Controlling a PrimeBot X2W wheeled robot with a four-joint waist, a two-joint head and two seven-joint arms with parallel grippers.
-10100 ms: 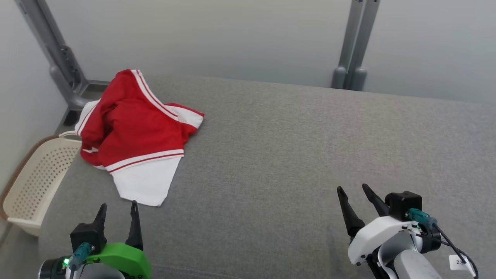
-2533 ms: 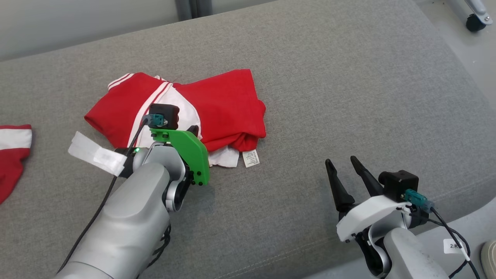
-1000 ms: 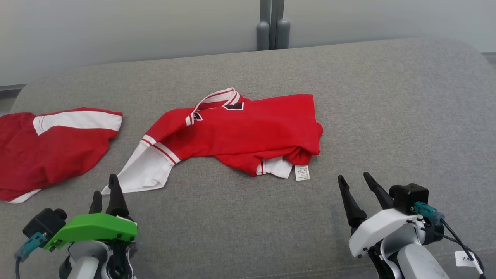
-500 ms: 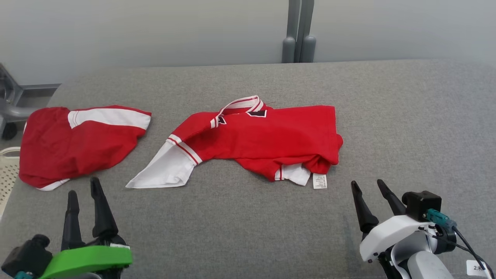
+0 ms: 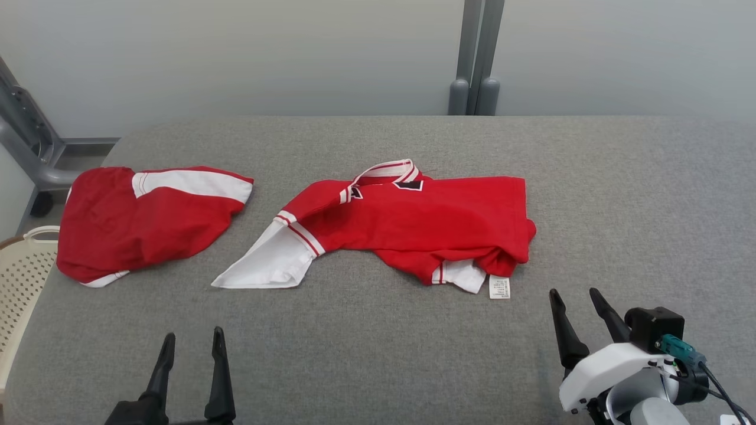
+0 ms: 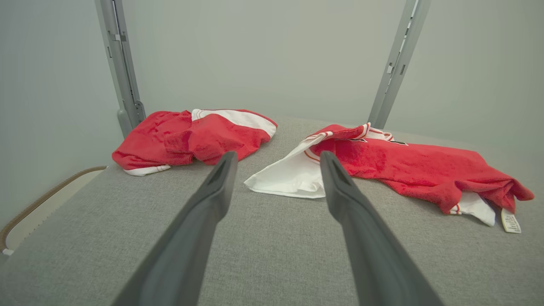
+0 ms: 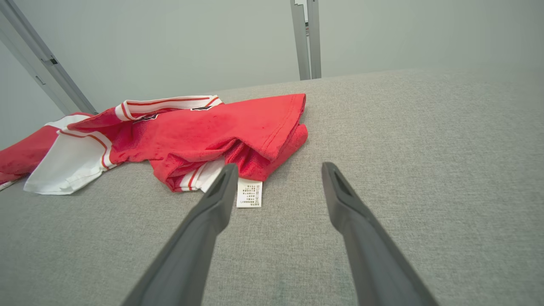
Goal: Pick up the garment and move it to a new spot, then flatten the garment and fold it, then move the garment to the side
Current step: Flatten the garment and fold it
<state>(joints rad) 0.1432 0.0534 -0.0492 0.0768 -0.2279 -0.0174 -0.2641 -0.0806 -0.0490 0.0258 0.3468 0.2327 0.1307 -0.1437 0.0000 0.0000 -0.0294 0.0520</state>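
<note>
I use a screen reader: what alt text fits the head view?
A rumpled red-and-white shirt lies on a grey cushion, a second red garment to its left. The left claw and right claw are open and empty below.

Garment (image 5: 425,221) centred on cushion (image 5: 620,195), second garment (image 5: 136,221) left, basket (image 5: 23,283) farther left

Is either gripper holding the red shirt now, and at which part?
Nothing is held. The left gripper and the right gripper are open, both apart from the red shirt lying on the grey surface.
</note>
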